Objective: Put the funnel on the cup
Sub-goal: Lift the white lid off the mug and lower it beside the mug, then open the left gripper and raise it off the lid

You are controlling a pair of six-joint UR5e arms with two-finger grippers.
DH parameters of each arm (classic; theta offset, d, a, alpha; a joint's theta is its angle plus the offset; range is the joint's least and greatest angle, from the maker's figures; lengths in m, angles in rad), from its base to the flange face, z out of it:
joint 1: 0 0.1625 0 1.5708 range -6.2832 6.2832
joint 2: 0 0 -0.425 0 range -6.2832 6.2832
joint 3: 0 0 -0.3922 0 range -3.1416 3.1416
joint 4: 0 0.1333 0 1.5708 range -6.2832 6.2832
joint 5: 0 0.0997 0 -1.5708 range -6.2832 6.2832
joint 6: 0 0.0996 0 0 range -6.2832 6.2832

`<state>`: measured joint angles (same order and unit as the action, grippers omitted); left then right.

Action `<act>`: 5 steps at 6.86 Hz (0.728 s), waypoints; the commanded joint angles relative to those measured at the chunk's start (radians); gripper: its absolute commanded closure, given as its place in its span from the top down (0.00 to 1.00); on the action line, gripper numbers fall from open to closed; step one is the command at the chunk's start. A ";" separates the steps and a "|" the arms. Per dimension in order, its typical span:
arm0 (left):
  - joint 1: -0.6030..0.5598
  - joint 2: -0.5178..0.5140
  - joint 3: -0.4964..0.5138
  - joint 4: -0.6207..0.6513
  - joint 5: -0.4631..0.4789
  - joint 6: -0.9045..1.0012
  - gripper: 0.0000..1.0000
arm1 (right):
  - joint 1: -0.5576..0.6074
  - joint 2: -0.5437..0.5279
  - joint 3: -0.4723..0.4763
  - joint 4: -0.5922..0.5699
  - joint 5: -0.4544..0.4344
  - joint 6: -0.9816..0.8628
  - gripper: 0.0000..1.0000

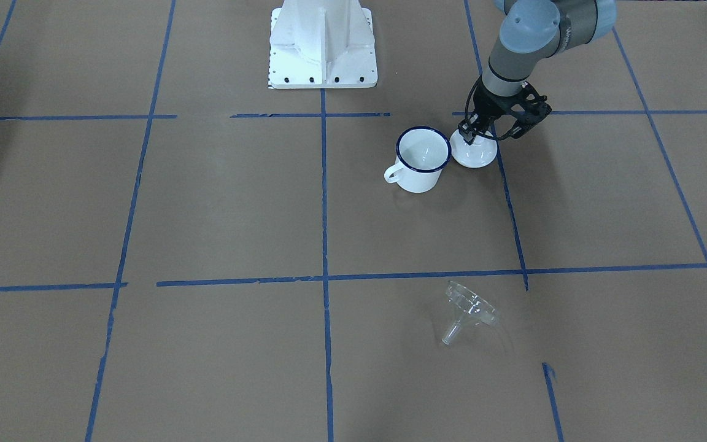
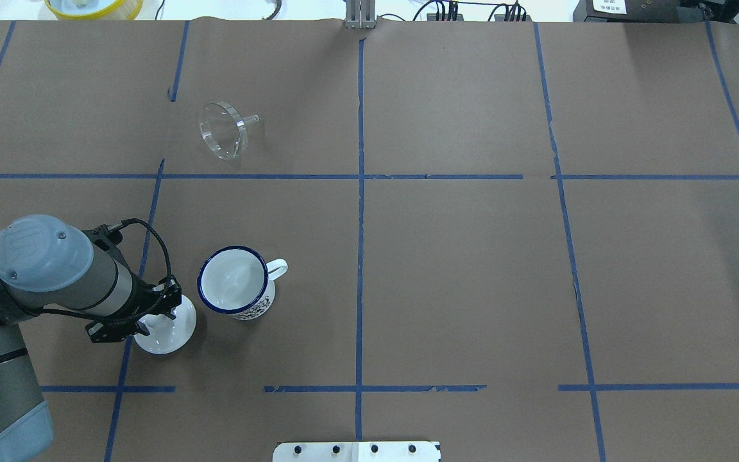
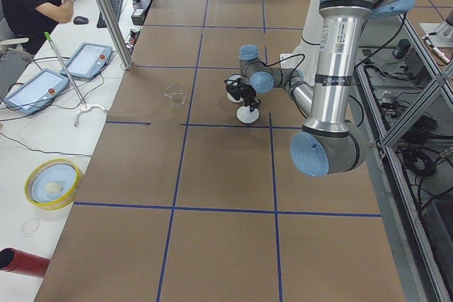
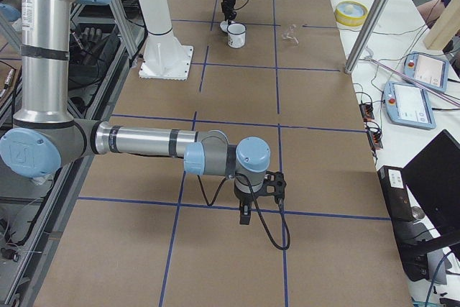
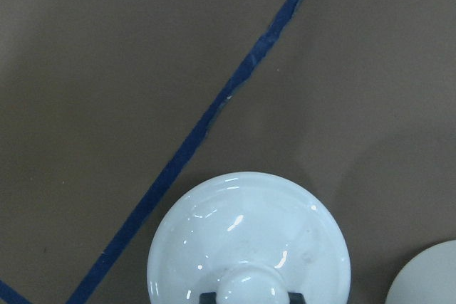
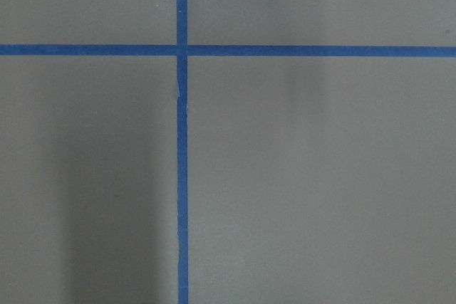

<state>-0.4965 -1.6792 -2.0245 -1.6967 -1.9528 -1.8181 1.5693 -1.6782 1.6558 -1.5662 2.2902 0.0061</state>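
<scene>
The clear funnel (image 1: 467, 310) lies on its side on the brown paper, far from the robot; it also shows in the overhead view (image 2: 222, 131). The white cup (image 1: 421, 159) with a dark blue rim stands upright and empty (image 2: 235, 282). Right beside it, a round white lid (image 1: 477, 155) with a knob rests on the table. My left gripper (image 1: 469, 136) is down on this lid, its jaws opening at the knob (image 5: 249, 291). My right gripper (image 4: 244, 215) hangs low over bare paper far from these things; it is open.
The robot's white base (image 1: 323, 43) stands behind the cup. Blue tape lines (image 2: 360, 192) cross the paper. A person and tablets (image 3: 85, 61) are at a side bench, and a yellow dish (image 3: 51, 183) sits there too.
</scene>
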 commanded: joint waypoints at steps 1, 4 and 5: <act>0.000 0.038 -0.011 -0.027 0.000 0.008 1.00 | 0.000 0.000 -0.001 0.000 0.000 0.000 1.00; -0.080 0.035 -0.046 -0.028 0.006 0.016 1.00 | 0.000 0.000 -0.001 0.000 0.000 0.000 1.00; -0.162 0.007 -0.042 -0.034 0.012 0.034 1.00 | 0.000 0.000 0.001 0.000 0.000 0.000 1.00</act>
<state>-0.5818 -1.6478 -2.0675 -1.7257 -1.9466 -1.7988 1.5693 -1.6782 1.6561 -1.5662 2.2902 0.0061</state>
